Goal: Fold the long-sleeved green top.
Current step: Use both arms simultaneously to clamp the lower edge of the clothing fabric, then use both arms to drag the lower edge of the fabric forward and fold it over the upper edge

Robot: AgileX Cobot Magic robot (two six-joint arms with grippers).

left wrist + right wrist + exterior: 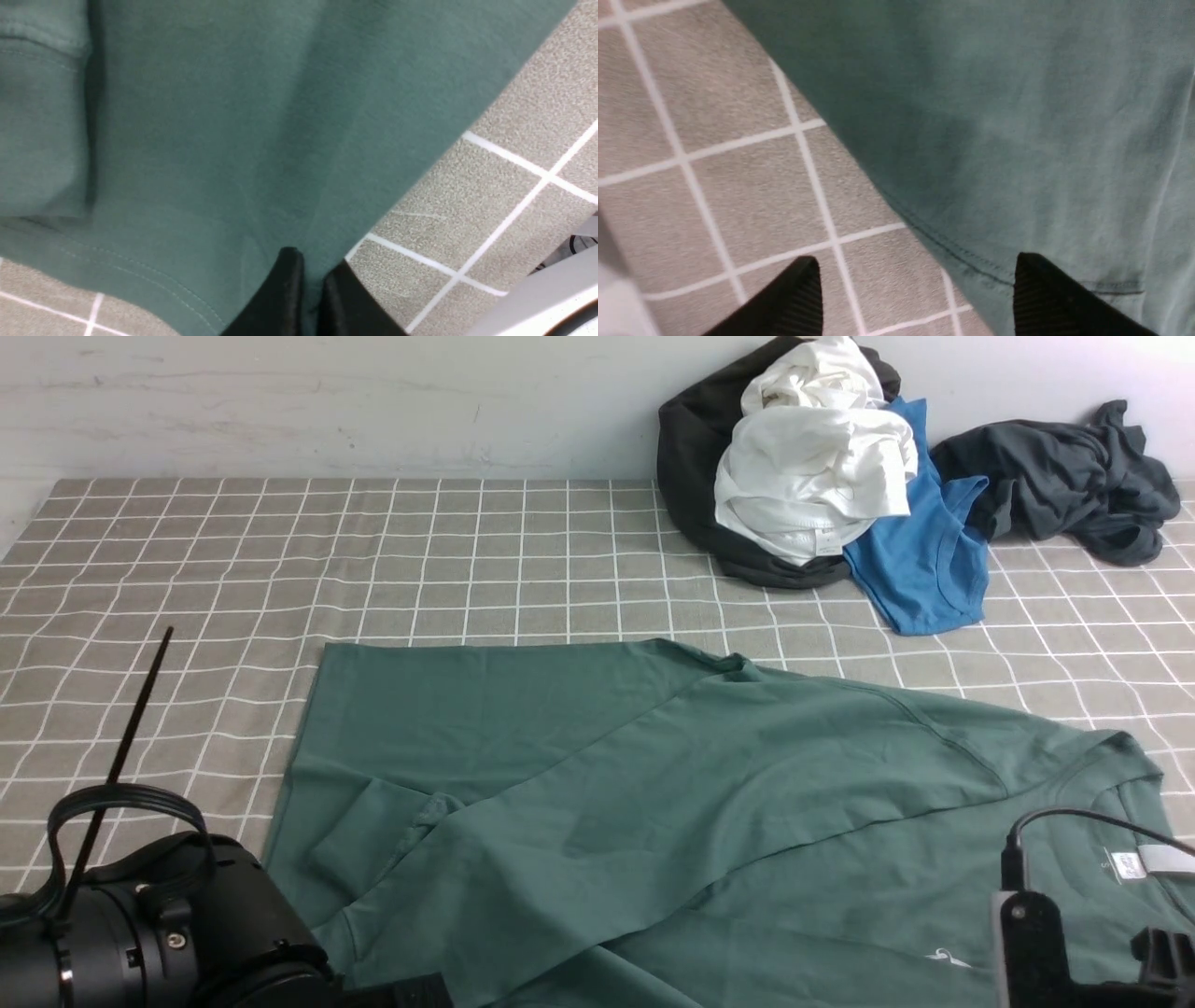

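**Surface / room.** The counter (pixel 187 569) is covered w/ a grey-beige cloth printed in a white grid. A plain white wall (pixel 327 401) stands behind it.

**Task item.** The green long-sleeved top (pixel 653 784) lies flat at front centre to front right. One sleeve is folded diagonally across the body, and the collar is at far right.

**Other items.** There is a heap at rear right against the wall: black garment (pixel 686 457), white garments (pixel 812 467) on top of it, and a blue garment (pixel 924 560) spilling forward. A charcoal garment (pixel 1064 485) lies just right of the heap.

**View differences.**
- Front view only: grey neck label (pixel 1134 863), white chest logo (pixel 948 959), heap and wall. Neither set of jaws can be seen here.
- Left wrist view: the left jaws are closed. The fingertips (pixel 289 280) are nearly together w/ the top's edge pinched between them, next to the stitched hem (pixel 140 275).
- Right wrist view: the right jaws are spread wide and grip nothing. One fingertip (pixel 803 289) is over bare grid cloth, the other over the top's hem.
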